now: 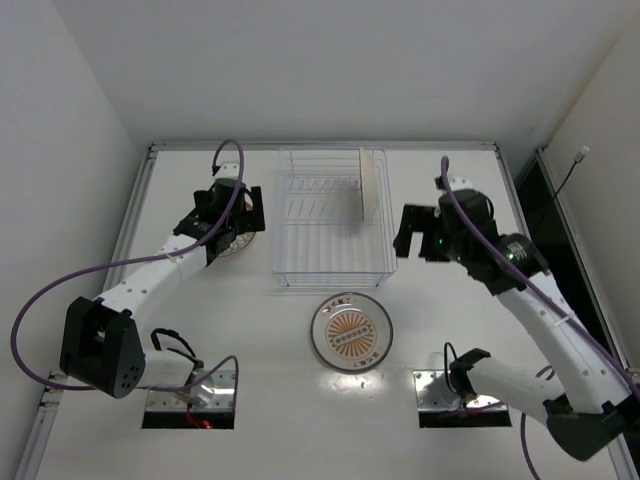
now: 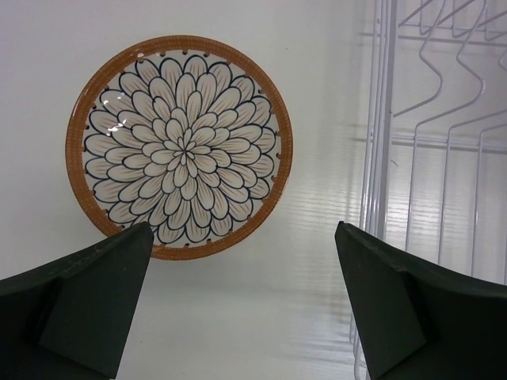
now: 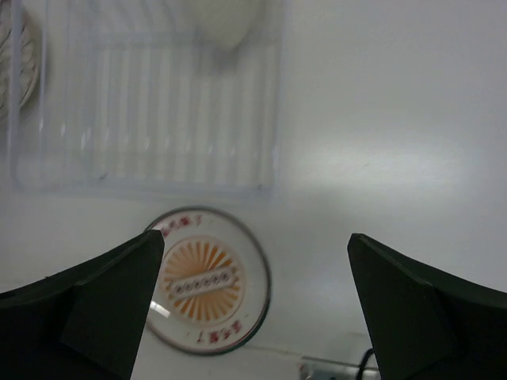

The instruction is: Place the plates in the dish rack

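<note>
Top external: flat plate (image 1: pixel 351 331) on tabletop (image 1: pixel 250 335) lower centre, upright plate (image 1: pixel 370 183) in dish rack (image 1: pixel 282 240); likely rigid, slippery, fragile, pinch rim; left pincer (image 2: pixel 244 257), right pincer (image 3: pixel 255 249) both released, empty

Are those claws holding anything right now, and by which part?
Nothing is held. The left gripper and the right gripper both stand open and empty.

Round plates: three. These are an orange sunburst plate (image 1: pixel 351 331), a petal-patterned orange-rimmed plate (image 2: pixel 179 146) and an upright pale plate (image 1: pixel 370 183). See-through wire dish rack (image 1: pixel 325 245): one.
</note>
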